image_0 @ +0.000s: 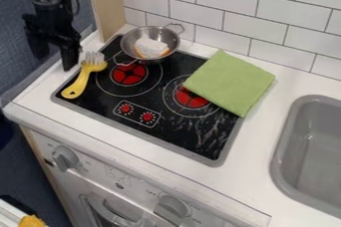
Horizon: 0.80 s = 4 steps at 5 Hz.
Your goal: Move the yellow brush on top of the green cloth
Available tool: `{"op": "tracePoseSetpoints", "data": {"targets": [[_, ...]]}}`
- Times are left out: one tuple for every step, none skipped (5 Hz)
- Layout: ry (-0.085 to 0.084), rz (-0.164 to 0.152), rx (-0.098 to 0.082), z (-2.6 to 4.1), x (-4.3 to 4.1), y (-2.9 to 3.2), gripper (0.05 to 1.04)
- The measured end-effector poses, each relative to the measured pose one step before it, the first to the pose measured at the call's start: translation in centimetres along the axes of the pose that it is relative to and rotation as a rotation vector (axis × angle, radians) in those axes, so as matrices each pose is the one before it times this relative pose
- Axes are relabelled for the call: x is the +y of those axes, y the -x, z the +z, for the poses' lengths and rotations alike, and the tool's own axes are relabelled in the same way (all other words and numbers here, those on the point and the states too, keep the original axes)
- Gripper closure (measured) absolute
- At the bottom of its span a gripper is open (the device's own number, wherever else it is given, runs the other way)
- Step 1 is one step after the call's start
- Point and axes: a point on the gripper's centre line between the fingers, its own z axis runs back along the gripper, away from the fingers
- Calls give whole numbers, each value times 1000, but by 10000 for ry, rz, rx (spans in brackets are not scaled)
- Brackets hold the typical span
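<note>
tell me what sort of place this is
Most likely a toy or mock kitchen: a black stovetop with red burner rings is set in a white counter, beside a grey sink, with an oven front and its knobs below.

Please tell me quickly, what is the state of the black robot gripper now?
Black two-finger gripper: open, holding nothing; the yellow brush with pale bristles lies on the black stove top.

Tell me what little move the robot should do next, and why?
Probably ease the pincer over the brush, ready to grab it. The brush lies close by, on one side of the stove, and the cloth it must reach is toward the other side.
</note>
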Motion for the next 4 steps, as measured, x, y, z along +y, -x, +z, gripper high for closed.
{"op": "tracePoseSetpoints", "data": {"targets": [[50,-119,150,-726,-1389,178,85],[8,349,-80,662,-256,767,85],[248,747,-533,994,147,653,84],[450,-90,-162,12,-1149,80,84]]}}
